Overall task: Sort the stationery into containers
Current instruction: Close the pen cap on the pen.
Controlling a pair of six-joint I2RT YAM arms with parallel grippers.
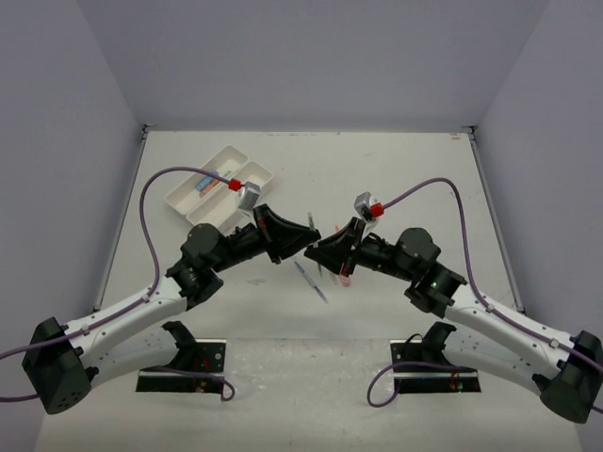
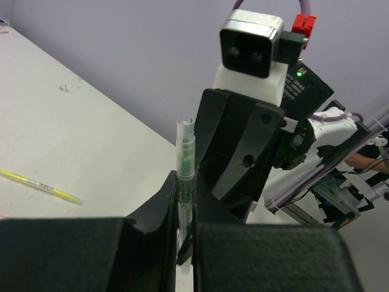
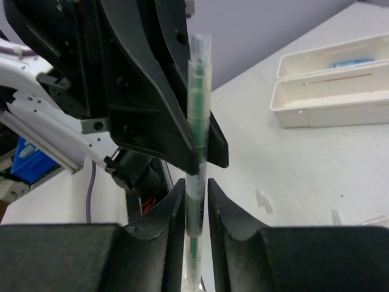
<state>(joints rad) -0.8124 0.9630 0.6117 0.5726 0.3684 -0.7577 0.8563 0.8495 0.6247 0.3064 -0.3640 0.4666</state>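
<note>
A thin green pen stands upright in the air between my two grippers over the middle of the table. My left gripper is shut on it; the pen rises from between its fingers. My right gripper faces it and is closing around the pen, just below the left fingers. Two white trays lie side by side at the back left. The farther tray holds a blue item; the nearer tray looks empty.
A blue-grey pen lies on the table below the grippers and a pink marker lies under the right wrist. A thin yellow pen lies on the table farther off. Small clear caps lie loose.
</note>
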